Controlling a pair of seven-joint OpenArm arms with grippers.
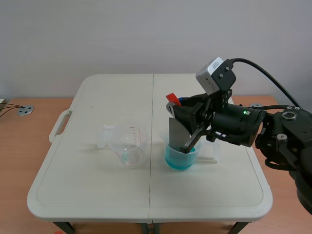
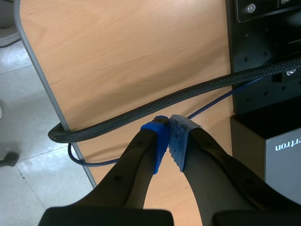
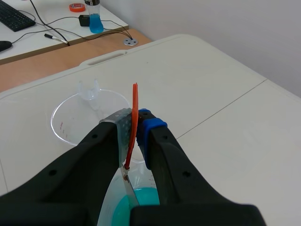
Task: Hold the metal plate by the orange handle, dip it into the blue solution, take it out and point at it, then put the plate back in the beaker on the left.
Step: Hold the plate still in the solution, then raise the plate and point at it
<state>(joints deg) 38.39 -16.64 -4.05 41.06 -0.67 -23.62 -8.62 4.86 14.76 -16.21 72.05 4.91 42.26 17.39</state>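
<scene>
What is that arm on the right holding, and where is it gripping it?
The right gripper is shut on the metal plate, pinching its orange handle. The plate hangs down into the beaker of blue solution.

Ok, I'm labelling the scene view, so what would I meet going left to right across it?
Grey disc on the wooden desk → white table's handle → empty clear beaker → beaker of blue solution → right arm's black body.
</scene>
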